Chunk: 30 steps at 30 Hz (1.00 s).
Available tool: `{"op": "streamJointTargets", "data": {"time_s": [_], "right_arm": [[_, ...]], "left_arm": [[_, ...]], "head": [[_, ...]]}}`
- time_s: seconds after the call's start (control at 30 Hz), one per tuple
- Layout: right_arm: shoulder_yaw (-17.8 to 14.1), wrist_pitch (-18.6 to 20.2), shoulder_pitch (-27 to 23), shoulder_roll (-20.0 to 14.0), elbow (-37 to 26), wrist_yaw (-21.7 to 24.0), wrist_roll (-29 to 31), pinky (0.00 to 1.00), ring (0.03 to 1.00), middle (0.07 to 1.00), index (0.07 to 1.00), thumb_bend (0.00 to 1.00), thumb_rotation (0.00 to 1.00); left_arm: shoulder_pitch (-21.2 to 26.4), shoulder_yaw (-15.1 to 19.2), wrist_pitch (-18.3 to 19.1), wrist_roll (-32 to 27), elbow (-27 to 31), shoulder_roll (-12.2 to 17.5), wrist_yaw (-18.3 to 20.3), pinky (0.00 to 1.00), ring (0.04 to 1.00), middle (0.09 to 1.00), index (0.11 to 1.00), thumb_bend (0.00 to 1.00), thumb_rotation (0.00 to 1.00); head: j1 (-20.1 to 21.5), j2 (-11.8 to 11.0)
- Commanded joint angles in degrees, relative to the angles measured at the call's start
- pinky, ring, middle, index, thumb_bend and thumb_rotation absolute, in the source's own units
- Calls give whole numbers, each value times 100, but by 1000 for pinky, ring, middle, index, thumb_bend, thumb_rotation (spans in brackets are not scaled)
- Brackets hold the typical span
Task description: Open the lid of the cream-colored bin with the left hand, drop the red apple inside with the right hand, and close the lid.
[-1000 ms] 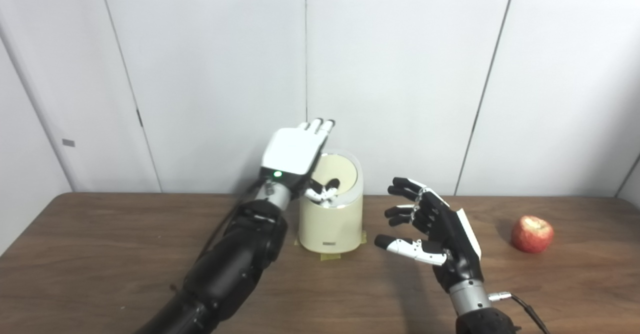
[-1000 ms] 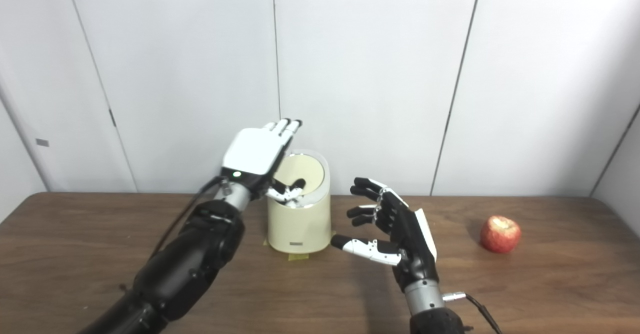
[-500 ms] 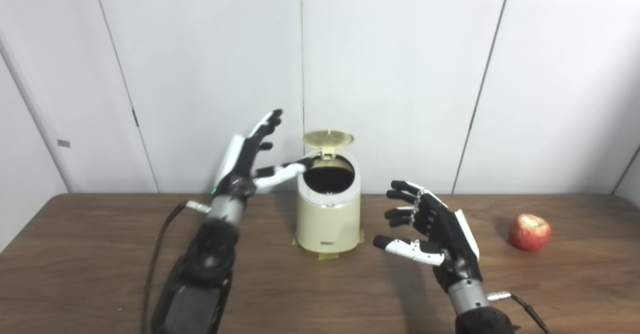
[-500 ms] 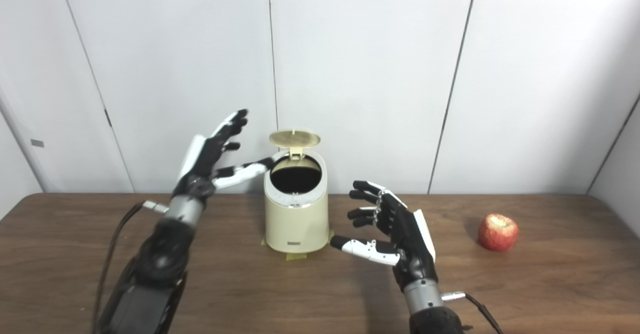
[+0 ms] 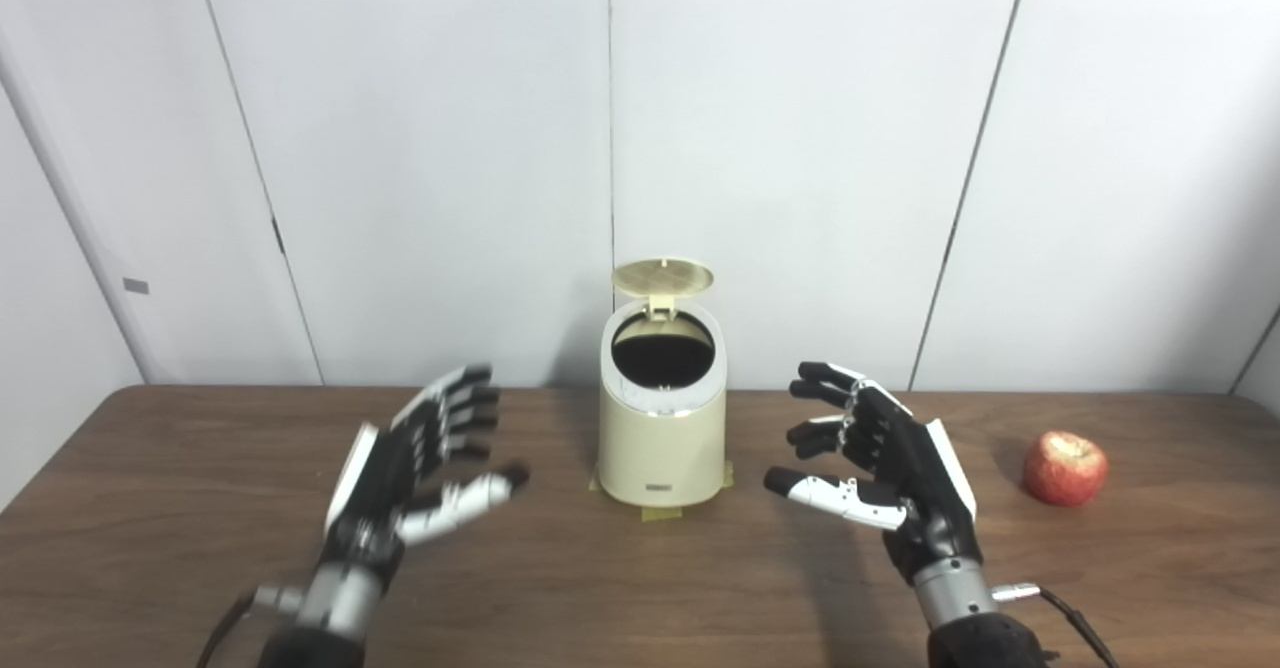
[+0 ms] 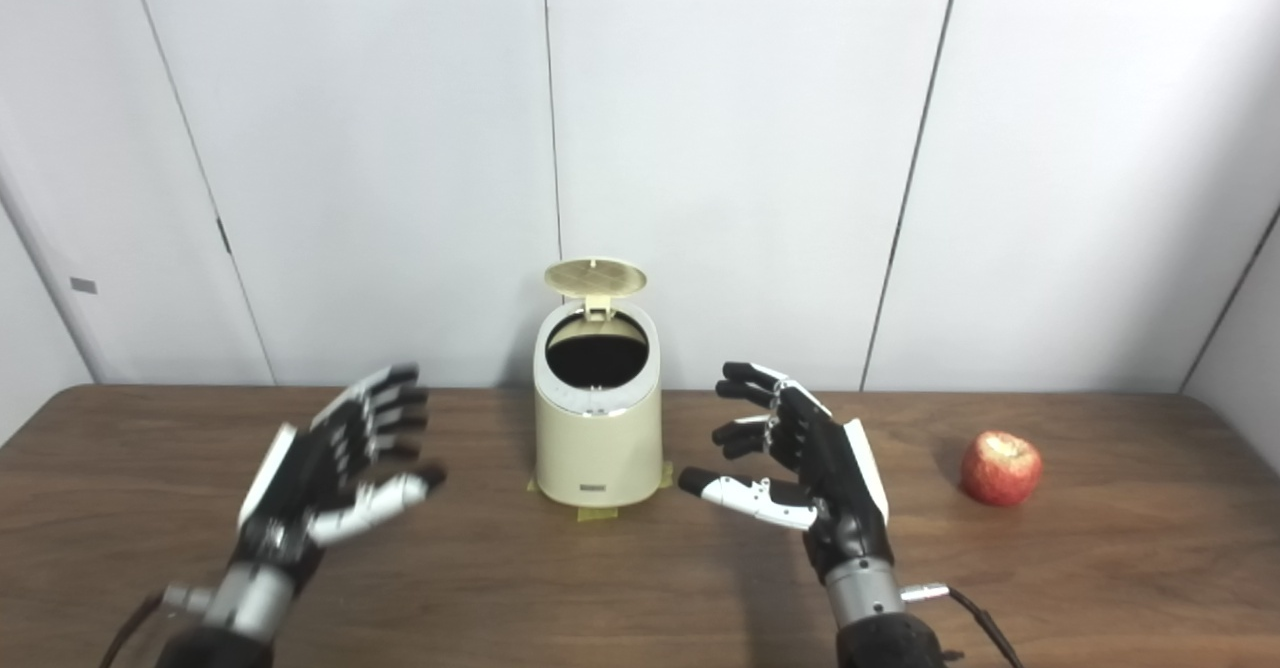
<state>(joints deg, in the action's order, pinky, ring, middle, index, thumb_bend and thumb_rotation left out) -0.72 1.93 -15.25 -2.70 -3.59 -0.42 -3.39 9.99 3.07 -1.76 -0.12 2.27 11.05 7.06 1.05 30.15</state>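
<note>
left eye view showed the cream-colored bin (image 5: 661, 436) on the wooden table (image 5: 150, 508) with its lid (image 5: 663, 275) tipped up at the back and the dark mouth exposed. left hand (image 5: 405, 473) hovered empty with fingers spread, apart from the bin. right hand (image 5: 885, 458) was likewise spread and empty, between bin and red apple (image 5: 1064, 468), which lay well to the right. the right hand should swing outward, lower over the apple and wrap it from above
</note>
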Motion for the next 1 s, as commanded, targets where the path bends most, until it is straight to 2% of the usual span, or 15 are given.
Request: {"op": "streamJointTargets", "data": {"time_s": [0.0,0.07,0.1,0.2,0.3,0.43,0.5,0.63,0.77,0.87,0.9,0.97], "right_arm": [[-76,-247,-292,-92,-60,-36,-17,539,600,733,735,831,205],[-97,-227,-437,-284,-1,-51,-181,526,645,735,734,837,245],[-114,-189,-516,-393,23,-60,-282,550,664,742,730,840,255],[-167,-216,-726,-808,132,-15,-521,589,692,752,728,843,262],[-218,-128,-850,-1093,130,-13,-632,627,719,770,731,846,248],[-322,591,-961,-1477,-313,-35,-1079,580,702,767,751,848,213],[-409,755,-1007,-1666,-368,-8,-1150,591,713,773,755,847,205],[-633,968,-1045,-2001,-354,43,-1136,624,740,792,767,857,179],[-717,1080,-1039,-2493,-184,105,-1333,631,754,803,777,861,178],[-653,1557,-1002,-2838,-181,187,-1658,689,796,837,805,871,250],[-611,1712,-989,-2930,-189,201,-1807,705,817,852,813,875,297],[-606,1896,-983,-3013,-134,195,-1933,721,835,865,820,875,327]], "left_arm": [[247,23,-354,-54,164,113,26,632,747,806,835,786,181],[220,51,-362,-78,122,151,47,626,747,808,829,783,166],[213,68,-378,-103,99,178,61,640,755,814,830,783,164],[209,107,-465,-198,42,251,110,659,764,818,831,771,146],[225,142,-553,-256,-54,328,152,653,771,819,836,764,150],[233,205,-561,-424,-143,424,262,687,791,829,842,731,109],[251,223,-609,-418,-188,461,269,710,800,835,850,707,93],[329,224,-785,-374,-389,556,305,726,796,831,853,681,100],[373,230,-737,-408,-431,589,296,714,790,827,852,689,123],[407,230,-808,-484,-429,593,342,732,804,840,863,647,57],[413,227,-827,-464,-425,598,336,709,790,833,858,637,29],[418,226,-850,-465,-428,605,341,692,778,827,856,633,21]], "head": [[87,-22],[267,-63],[404,-87],[638,-143],[1088,-263],[1582,-370],[1840,-434],[2062,-493],[2243,-509],[2286,-500],[2299,-499],[2339,-511]]}}
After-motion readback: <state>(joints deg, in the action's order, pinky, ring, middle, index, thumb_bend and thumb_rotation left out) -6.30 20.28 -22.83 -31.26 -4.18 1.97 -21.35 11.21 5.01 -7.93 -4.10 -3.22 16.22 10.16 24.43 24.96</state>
